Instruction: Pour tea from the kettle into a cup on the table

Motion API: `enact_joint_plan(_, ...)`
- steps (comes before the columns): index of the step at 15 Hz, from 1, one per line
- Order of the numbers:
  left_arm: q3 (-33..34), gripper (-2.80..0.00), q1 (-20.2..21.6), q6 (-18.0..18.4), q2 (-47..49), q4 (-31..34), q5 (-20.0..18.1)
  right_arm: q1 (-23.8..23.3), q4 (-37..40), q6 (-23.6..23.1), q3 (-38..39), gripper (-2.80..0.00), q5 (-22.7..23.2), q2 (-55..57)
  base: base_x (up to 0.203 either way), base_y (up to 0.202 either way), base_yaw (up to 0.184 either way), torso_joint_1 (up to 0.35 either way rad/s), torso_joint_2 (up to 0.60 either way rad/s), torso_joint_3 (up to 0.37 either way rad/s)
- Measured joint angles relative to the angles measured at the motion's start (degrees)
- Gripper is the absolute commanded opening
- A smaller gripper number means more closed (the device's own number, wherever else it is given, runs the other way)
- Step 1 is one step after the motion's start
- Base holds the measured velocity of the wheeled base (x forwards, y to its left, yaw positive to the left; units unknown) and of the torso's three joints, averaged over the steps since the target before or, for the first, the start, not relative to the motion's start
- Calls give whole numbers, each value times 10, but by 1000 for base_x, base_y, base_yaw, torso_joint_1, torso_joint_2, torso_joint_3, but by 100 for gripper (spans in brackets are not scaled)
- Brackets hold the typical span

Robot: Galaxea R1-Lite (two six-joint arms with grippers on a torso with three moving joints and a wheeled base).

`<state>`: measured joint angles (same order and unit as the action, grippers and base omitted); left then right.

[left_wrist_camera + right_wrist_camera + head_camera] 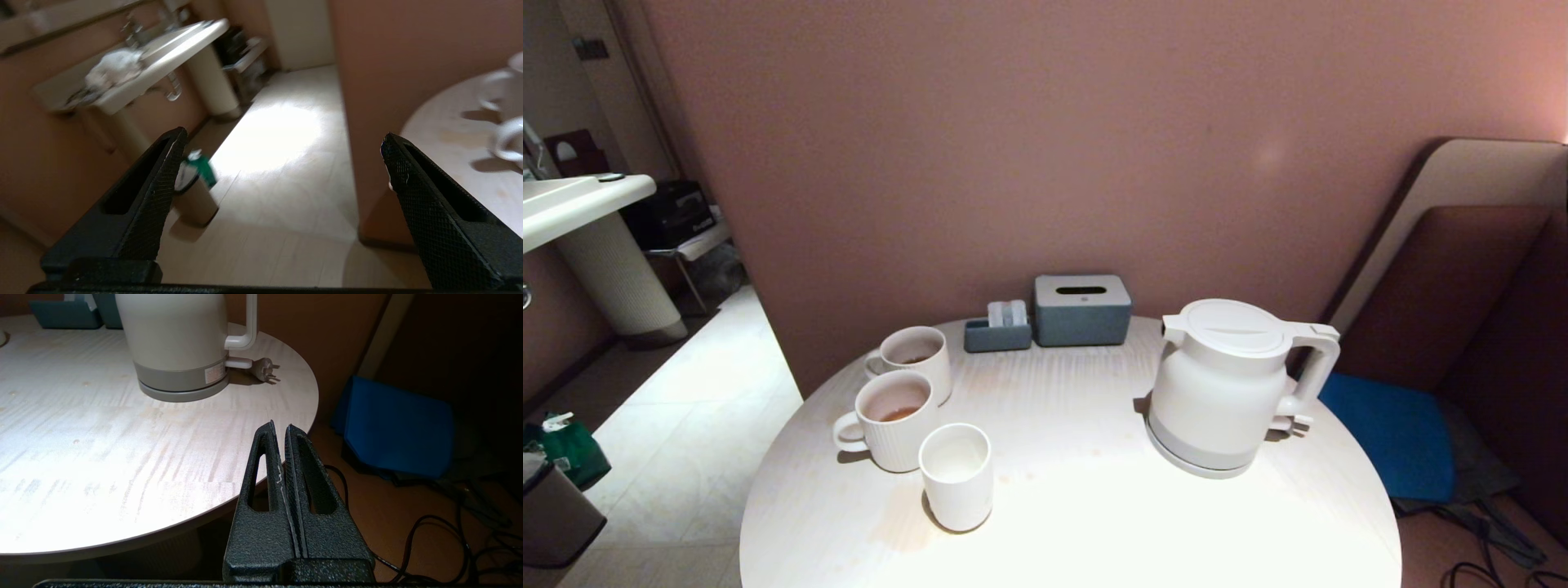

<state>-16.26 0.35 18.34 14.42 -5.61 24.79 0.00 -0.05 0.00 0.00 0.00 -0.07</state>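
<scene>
Grippers hang off the near edge of the table (1094, 523): the left gripper (282, 163) spread wide over the floor, the right gripper (281, 428) pressed together by the rim, both empty. Nearest on the tabletop stands the cup (956, 476), with two ribbed mugs (892, 420) just behind it. Kettle (1233, 384) sits on its base to the right, well apart. A grey tissue box (1082, 309) lies farthest back.

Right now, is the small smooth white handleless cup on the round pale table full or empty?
Empty: the small smooth white handleless cup shows only a bare white bottom, no reddish tea.
</scene>
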Motion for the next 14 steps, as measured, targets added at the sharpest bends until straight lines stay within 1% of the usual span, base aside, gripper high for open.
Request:
enact_joint_plan(1, 14, 0, 7, 0, -11, -1, -19, 0, 0, 0, 0, -280, 0, 0, 0, 0, 0, 0, 0, 0)
enact_joint_plan(3, 46, 0, 8, -5, -35, 1, -38, 0, 0, 0, 0, -280, 0, 0, 0, 0, 0, 0, 0, 0)
enact_joint_plan(4, 67, 0, 6, -6, -53, 7, -62, 0, 0, 0, 0, -280, 0, 0, 0, 0, 0, 0, 0, 0)
enact_joint_plan(5, 85, 0, 5, -11, -71, 14, -94, 0, 0, 0, 0, -280, 0, 0, 0, 0, 0, 0, 0, 0)
enact_joint_plan(6, 100, 0, 4, -26, -90, 28, -137, 0, 0, 0, 0, -280, 0, 0, 0, 0, 0, 0, 0, 0)
enact_joint_plan(7, 111, 0, 3, -52, -108, 49, -176, 0, 0, 0, 0, -280, 0, 0, 0, 0, 0, 0, 0, 0)
enact_joint_plan(9, 133, 0, 2, -105, -129, 68, -228, 0, 0, 0, 0, -280, 0, 0, 0, 0, 0, 0, 0, 0)
enact_joint_plan(10, 142, 0, 2, -113, -135, 68, -245, 0, 0, 0, 0, -280, 0, 0, 0, 0, 0, 0, 0, 0)
enact_joint_plan(13, 157, 0, 2, -123, -142, 69, -273, 0, 0, 0, 0, -280, 0, 0, 0, 0, 0, 0, 0, 0)
enact_joint_plan(14, 159, -280, 2, -124, -143, 69, -273, 0, 0, 0, 0, -280, 0, 0, 0, 0, 0, 0, 0, 0)
